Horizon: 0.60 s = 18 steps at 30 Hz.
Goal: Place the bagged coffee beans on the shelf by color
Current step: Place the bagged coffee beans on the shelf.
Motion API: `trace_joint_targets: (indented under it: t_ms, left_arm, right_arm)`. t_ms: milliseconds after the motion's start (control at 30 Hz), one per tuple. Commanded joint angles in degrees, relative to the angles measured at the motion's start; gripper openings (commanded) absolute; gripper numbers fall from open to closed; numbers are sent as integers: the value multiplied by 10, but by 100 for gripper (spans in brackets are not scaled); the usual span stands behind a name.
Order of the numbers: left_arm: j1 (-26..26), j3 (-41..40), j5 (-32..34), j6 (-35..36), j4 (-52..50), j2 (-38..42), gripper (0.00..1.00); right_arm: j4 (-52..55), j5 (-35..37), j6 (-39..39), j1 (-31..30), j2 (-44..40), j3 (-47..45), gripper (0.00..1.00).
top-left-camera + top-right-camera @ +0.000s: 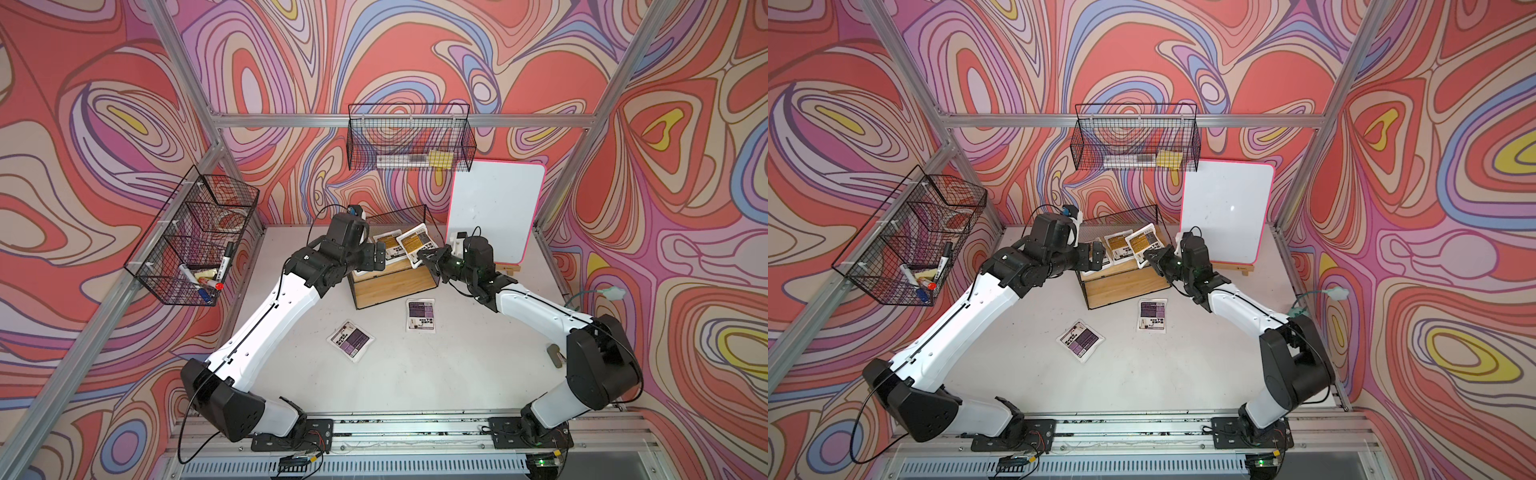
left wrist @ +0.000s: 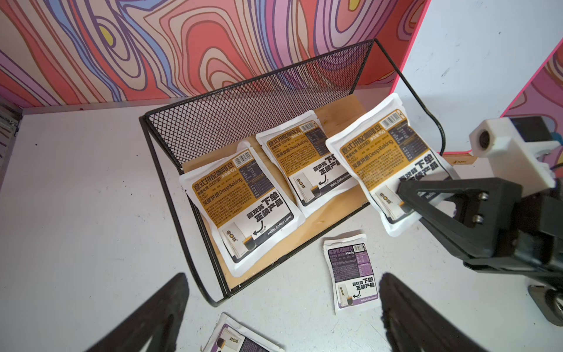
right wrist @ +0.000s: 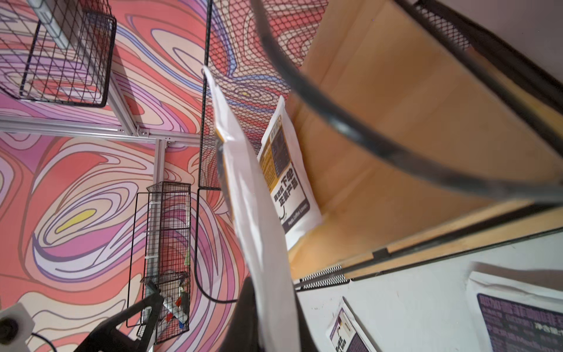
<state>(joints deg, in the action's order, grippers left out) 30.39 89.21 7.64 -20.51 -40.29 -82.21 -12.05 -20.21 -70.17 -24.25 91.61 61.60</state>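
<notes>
On the top board [image 2: 341, 112]: two yellow pouches are laid flat, labels up, side by side. These are the end pouch [image 2: 240, 207] and the middle pouch [image 2: 301, 164]. The end pouch is seen to stop short of the front edge.
Shelf [image 1: 392, 286]: stood at the back of the table [image 1: 457, 374], near the whiteboard [image 1: 494, 212].
Held pouch [image 2: 387, 158]: a third yellow one, tilted and raised over the shelf end nearer the whiteboard, just beside the middle pouch. Whether the board is touched cannot be told.
Right claw [image 2: 402, 201]: closed on the held pouch's lower end. In the right wrist view the pouch is seen edge-on, running out from the claw toward the shelf.
Left claw [image 1: 377, 257]: held over the shelf's other end, above the end pouch. Its fingers [image 2: 158, 311] are spread wide in the left wrist view, and nothing is gripped.
Purple pouches: two are found flat on the table in front of the shelf, labels up. One [image 1: 420, 314] is just before the shelf's front. The other [image 1: 350, 340] is farther out and turned at an angle.
Sorting: only yellow pouches are seen on or over the top board, and both purple ones are off the shelf.
</notes>
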Motion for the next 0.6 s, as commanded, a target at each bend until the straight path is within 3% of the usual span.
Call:
trace_joint_targets:
  t_ms: [0, 567]
  left_arm:
    - [-2, -2, -8, 7, 4, -3, 99]
    - [-2, -19, -16, -6, 9, -4, 99]
  right_arm:
    - [-10, 38, 1, 5, 20, 30, 0]
    - [67, 72, 44, 16, 96, 122, 0]
